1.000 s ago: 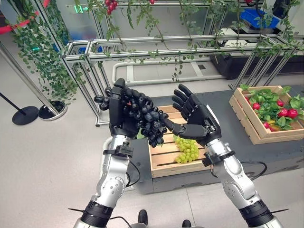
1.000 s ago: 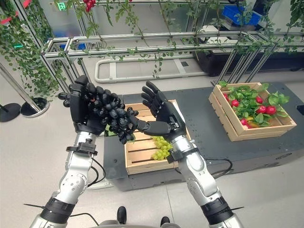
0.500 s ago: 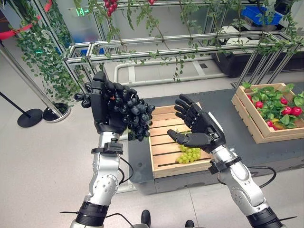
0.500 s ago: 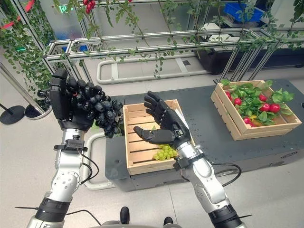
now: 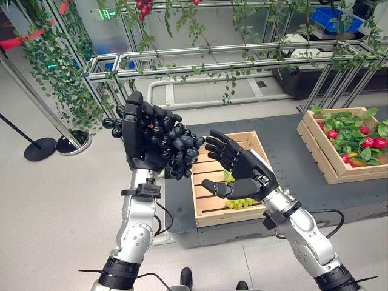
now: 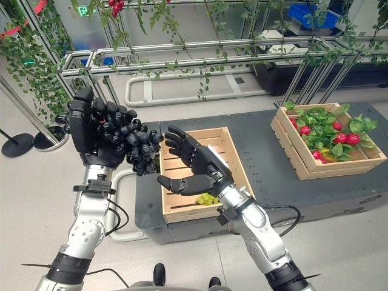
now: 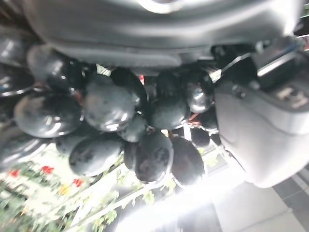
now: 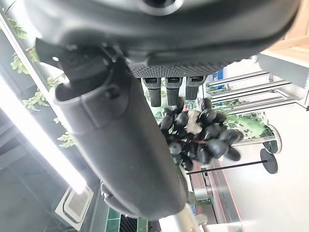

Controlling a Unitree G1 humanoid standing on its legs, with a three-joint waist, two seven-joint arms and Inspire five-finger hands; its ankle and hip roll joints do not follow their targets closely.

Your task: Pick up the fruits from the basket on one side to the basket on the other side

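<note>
Left hand (image 5: 142, 142) clutches dark grapes (image 5: 179, 151); we pass them gently into right hand (image 5: 242, 176), spread open.

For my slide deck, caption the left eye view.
Left hand holds dark grapes up beside open right hand.

— What are the grapes (image 7: 111, 108) like?
— Dark, smooth and glossy; the light glints off their skins.

— And the left hand (image 5: 140, 140) round them?
— Matt black plastic by the look of it. The right hand (image 5: 242, 173) is the same, with a rough, dotted patch on its palm in the wrist view.

— The crate (image 5: 200, 203)?
— Pale bare wood slats, unvarnished; the far crate (image 5: 320, 159) likewise.

— What they stand on?
— A platform (image 5: 285, 154) with a dull dark grey top.

— The frame (image 5: 200, 57) behind?
— Brushed silver metal bars.
</note>
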